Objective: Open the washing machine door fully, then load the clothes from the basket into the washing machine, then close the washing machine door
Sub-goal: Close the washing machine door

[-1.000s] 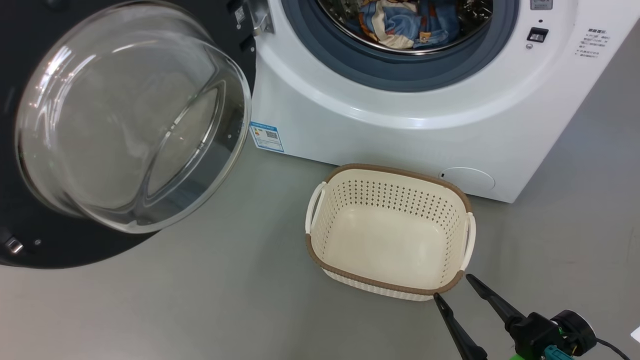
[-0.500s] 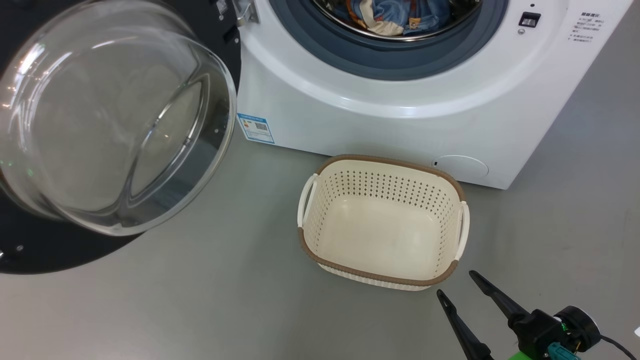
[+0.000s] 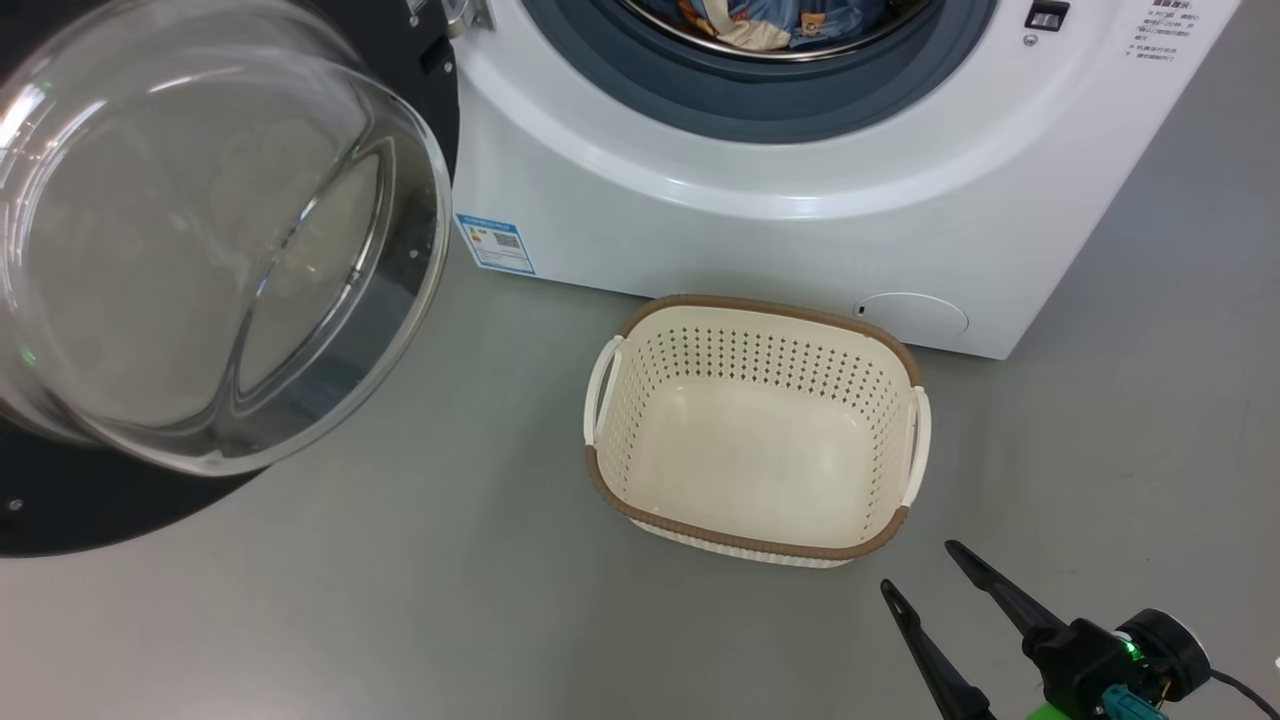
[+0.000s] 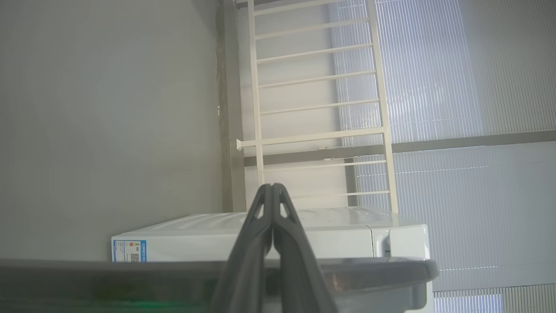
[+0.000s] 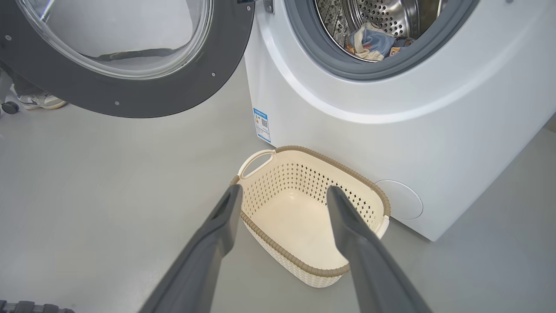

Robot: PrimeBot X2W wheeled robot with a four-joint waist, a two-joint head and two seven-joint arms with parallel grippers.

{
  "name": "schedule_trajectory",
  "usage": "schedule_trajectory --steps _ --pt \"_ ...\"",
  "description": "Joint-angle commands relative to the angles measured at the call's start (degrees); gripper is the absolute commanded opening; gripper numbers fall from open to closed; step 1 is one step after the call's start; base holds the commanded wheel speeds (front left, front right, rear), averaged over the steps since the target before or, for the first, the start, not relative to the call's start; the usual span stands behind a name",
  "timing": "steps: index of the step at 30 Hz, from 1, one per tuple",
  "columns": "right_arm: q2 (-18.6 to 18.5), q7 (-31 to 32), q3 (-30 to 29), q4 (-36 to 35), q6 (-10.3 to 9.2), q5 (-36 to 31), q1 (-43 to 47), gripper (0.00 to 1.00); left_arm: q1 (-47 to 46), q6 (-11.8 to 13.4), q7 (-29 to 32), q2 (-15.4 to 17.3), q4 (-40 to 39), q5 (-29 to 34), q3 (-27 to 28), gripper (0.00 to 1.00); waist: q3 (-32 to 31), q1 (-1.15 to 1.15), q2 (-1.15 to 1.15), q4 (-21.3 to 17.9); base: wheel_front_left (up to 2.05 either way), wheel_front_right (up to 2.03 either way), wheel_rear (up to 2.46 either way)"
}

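Over the last second the whole head view slid up and left: camera motion, not the scene. The small cream perforated plastic basket (image 3: 745,545) with its brown rim stays empty on the grey floor (image 3: 450,620), just before the big white front-loading washing machine (image 3: 760,230). The light blue printed fabric clothes (image 5: 373,43) lie in the steel drum (image 5: 391,17). Loading judged done; closing remains. The round black-rimmed, glass-bowled washing machine door (image 3: 210,240) stands wide open at left. Right gripper (image 3: 918,566) hovers near the basket's near right corner, fingers spread wide, empty. Left gripper (image 4: 272,188): fingers pressed together, holding nothing. The door's swing probably clears the basket. A person's shoe (image 5: 41,101) sits beyond the door.
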Motion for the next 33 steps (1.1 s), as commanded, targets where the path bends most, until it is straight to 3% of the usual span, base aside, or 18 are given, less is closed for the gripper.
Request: schedule_trajectory --steps 1,33 --pt "-0.53 -0.28 1.51 -1.29 0.09 0.29 -0.38 1.0 1.03 -0.4 0.88 4.13 -1.65 -0.15 0.55 0.0 -0.12 0.0 0.0 0.25 0.0 0.0 0.0" --pt "-0.59 -0.28 2.34 -0.56 0.09 1.07 -0.07 1.0 2.12 -0.41 12.82 1.51 -1.32 -1.51 -3.1 0.0 -2.99 0.0 0.0 0.64 0.0 0.0 0.0"
